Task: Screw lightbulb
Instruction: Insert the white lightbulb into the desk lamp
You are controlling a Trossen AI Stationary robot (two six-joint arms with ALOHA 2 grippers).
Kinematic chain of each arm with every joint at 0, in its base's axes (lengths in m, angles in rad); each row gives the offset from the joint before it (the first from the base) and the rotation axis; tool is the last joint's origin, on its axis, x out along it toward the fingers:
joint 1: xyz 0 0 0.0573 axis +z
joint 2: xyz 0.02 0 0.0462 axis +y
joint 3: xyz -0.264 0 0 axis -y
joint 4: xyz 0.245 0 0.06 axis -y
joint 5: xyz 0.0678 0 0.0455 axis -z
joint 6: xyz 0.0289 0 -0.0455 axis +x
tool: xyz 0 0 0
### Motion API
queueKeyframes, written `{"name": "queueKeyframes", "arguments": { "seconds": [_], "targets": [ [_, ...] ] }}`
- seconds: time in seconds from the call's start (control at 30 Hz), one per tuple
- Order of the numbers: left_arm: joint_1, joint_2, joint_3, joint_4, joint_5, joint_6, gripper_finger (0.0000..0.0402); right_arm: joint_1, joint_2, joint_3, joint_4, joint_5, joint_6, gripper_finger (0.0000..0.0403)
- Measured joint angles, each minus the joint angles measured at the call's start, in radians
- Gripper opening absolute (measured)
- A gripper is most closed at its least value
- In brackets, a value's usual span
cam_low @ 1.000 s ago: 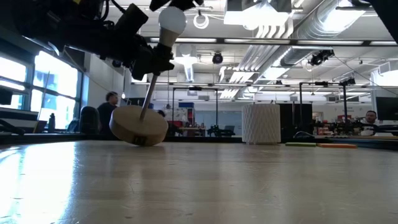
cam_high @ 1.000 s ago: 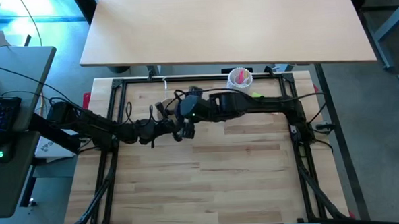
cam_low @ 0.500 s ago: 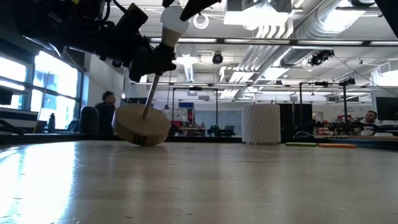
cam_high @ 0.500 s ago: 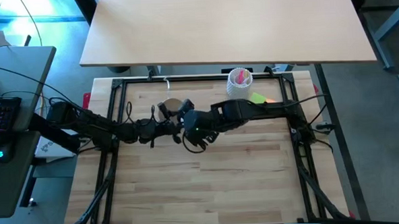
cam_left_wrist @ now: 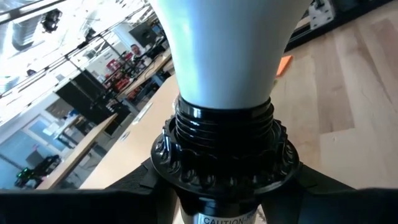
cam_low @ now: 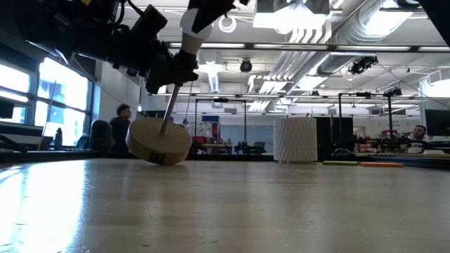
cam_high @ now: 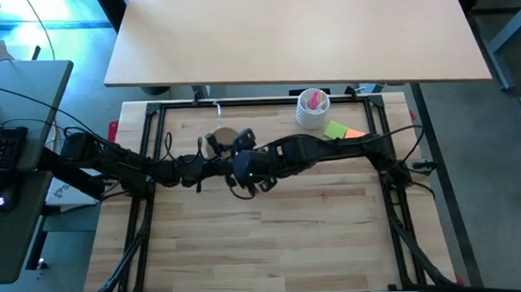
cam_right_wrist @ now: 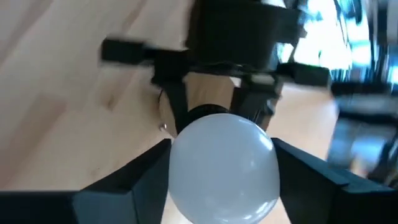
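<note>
From above, the left gripper (cam_high: 210,162) and right gripper (cam_high: 237,171) meet just in front of the wooden stand (cam_high: 224,137).

At table height, the stand (cam_low: 159,141) is tilted, one edge lifted. The left gripper (cam_low: 171,70) holds its black socket (cam_low: 181,69), and the lightbulb (cam_low: 193,31) sits directly above the socket.

On the left wrist, the fingers (cam_left_wrist: 140,182) are clamped on the socket (cam_left_wrist: 224,149), with the lightbulb (cam_left_wrist: 227,46) seated inside it.

On the right wrist, the fingers (cam_right_wrist: 134,183) stand on both sides of the lightbulb (cam_right_wrist: 221,165); I cannot tell if they press it.
</note>
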Motion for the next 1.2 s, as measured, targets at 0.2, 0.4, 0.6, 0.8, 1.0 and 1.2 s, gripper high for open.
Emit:
{"name": "queueKeyframes", "arguments": {
  "seconds": [0.2,0.4,0.6,0.8,1.0,1.2],
  "targets": [
    [-0.002,0.000,0.000,0.015,-0.083,-0.020,0.0163,-0.005,0.003,-0.002,0.056,0.059,0.522,0.0228],
    [-0.002,0.001,-0.003,0.038,-0.111,-0.037,0.0163,-0.002,0.002,-0.002,0.124,0.066,0.830,0.0232],
    [-0.006,0.001,0.000,0.039,-0.101,-0.059,0.0163,0.008,0.004,0.042,0.080,0.057,0.790,0.0233],
    [-0.006,0.001,0.000,0.032,-0.100,-0.047,0.0163,0.011,0.003,0.044,0.062,0.027,0.739,0.0234],
    [-0.009,0.001,0.000,0.028,-0.073,-0.039,0.0163,0.008,0.002,0.046,0.042,0.010,0.613,0.0234],
    [-0.008,0.001,0.000,0.030,-0.075,-0.038,0.0163,-0.017,-0.001,0.045,0.043,-0.036,0.554,0.0234]
  ]
}}
